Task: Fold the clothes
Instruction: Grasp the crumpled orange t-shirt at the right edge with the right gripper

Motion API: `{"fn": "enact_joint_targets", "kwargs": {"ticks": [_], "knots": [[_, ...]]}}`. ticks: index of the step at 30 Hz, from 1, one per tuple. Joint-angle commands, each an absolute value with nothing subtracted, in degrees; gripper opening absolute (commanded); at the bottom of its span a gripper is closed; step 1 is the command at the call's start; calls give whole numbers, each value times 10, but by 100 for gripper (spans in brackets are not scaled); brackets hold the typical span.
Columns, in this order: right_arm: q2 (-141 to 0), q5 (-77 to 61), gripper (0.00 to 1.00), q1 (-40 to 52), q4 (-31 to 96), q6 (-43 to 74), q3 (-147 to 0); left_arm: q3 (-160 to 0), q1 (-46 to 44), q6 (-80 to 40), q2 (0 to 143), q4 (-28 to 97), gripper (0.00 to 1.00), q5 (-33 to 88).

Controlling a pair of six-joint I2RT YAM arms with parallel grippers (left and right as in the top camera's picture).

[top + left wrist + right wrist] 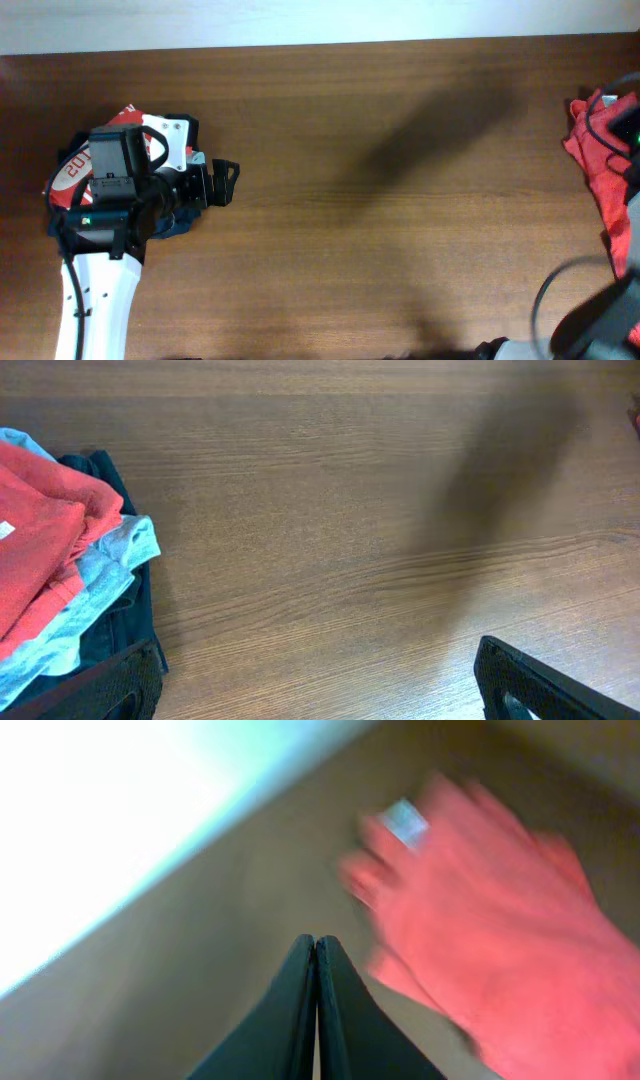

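Note:
The orange-red T-shirt [597, 165] lies crumpled at the table's far right edge, partly cut off by the frame; its print is hidden. In the blurred right wrist view the shirt [500, 940] lies just right of my right gripper [316, 1005], whose fingers are pressed together with nothing between them. A pale label [405, 820] shows on the cloth. In the overhead view the right gripper and the arm's cables [625, 130] show over the shirt. My left gripper [225, 183] is open and empty at the left, above bare wood [320, 690].
A stack of folded clothes sits under the left arm: a red shirt with white print [72, 168] on top [40, 550], then a light blue garment [115, 555] and a navy one [110, 640]. The brown wooden table [400, 200] stretches between the arms.

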State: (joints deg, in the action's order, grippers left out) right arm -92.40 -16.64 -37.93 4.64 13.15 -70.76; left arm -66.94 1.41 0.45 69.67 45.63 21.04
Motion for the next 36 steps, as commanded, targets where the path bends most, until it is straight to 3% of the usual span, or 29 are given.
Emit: {"fn": "enact_joint_targets", "kwargs": {"ticks": [1, 4, 6, 7, 13, 17, 20, 25, 33, 34, 36], "knots": [[-848, -227, 6, -321, 59, 144, -718, -677, 12, 18, 697, 450, 99, 213], [-836, -139, 18, -293, 87, 144, -717, -677, 12, 18, 697, 451, 99, 213], [-849, -84, 22, -291, 118, 144, -717, -677, 11, 18, 697, 453, 99, 213], [-862, -59, 29, -296, 134, 140, -717, -677, 12, 18, 697, 454, 99, 213], [-982, -38, 54, -349, 154, 140, -717, -677, 12, 18, 697, 455, 99, 213], [-1051, -38, 56, -381, 146, 140, -717, -677, 12, 18, 697, 455, 99, 213], [-1105, -38, 65, -402, 125, 135, -717, -677, 11, 18, 697, 456, 99, 213], [-1162, -38, 71, -421, 101, 135, -717, -677, 11, 18, 697, 459, 99, 213], [-1209, -40, 73, -428, 90, 123, -717, -677, 12, 18, 697, 459, 99, 213], [-1209, -40, 65, -428, 89, 122, -717, -677, 11, 18, 697, 459, 99, 213], [-1207, -40, 36, -429, 91, 123, -720, -677, 11, 18, 697, 460, 99, 213]]}}
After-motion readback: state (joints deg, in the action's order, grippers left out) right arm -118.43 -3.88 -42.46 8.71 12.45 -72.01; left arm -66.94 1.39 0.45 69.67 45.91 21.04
